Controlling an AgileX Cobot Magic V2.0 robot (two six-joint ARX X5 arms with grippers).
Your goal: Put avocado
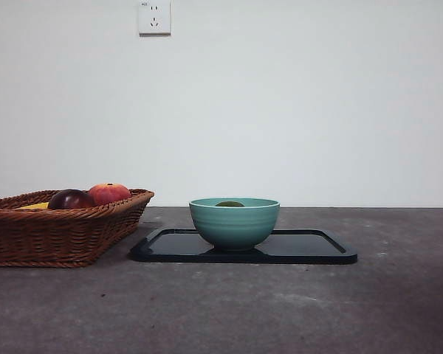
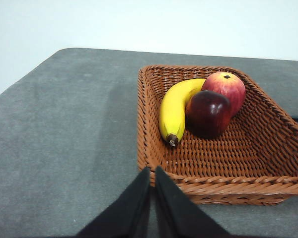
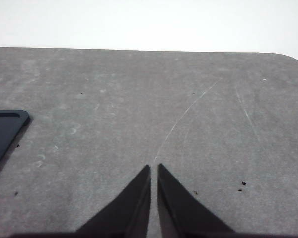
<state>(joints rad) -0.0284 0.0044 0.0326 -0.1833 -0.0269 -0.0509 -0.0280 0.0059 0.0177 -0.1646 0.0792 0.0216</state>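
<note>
On the grey counter (image 1: pixel 280 310), the avocado (image 1: pixel 229 203) lies inside a teal bowl (image 1: pixel 234 223) on a black tray (image 1: pixel 310 247). Both the left pincer (image 2: pixel 152 171) and right pincer (image 3: pixel 154 168) hang empty, jaws together, well apart from it.

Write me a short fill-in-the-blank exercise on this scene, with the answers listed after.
1. The avocado lies inside the teal ____.
2. The bowl stands on a black ____.
3. The banana lies in the wicker ____.
4. Both grippers, left and right, hold ____.

Answers: bowl; tray; basket; nothing
</note>
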